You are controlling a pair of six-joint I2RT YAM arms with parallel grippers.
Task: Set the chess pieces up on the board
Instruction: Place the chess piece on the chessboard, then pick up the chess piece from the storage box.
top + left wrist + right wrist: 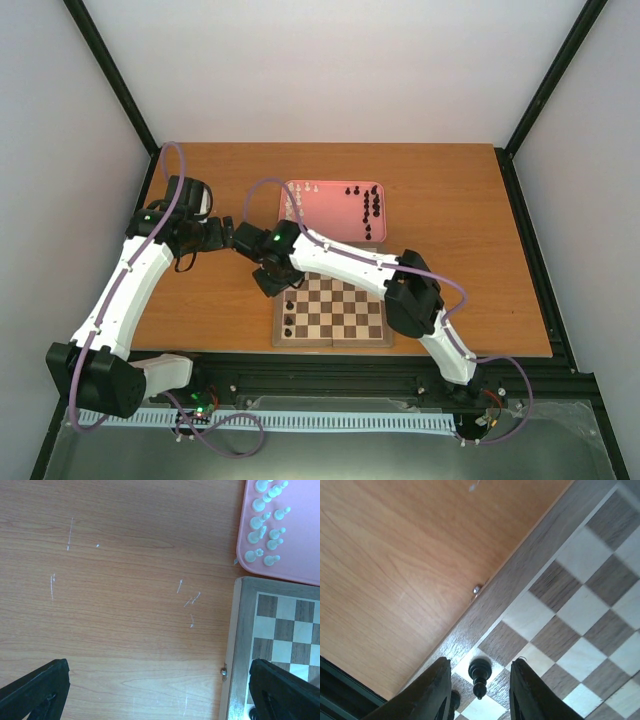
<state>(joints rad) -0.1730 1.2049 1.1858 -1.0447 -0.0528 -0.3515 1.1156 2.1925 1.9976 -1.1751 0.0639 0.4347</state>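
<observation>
Only a few black pieces (pixel 290 321) are set on the left edge of the board (pixel 345 312), one untouched below the parted fingers of the right gripper (pixel 481 666); the left gripper (pixel 159 690) is held wide and empty, and most pieces lie in the pink tray (pixel 335 190).

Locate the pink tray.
Top view: the pink tray lies just beyond the chessboard's far edge, white pieces at its left, black pieces at its right.

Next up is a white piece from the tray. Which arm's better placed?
Probably left. The left gripper hangs open and empty near the white pieces in the pink tray. The right gripper stands open above a black piece on the board.
</observation>
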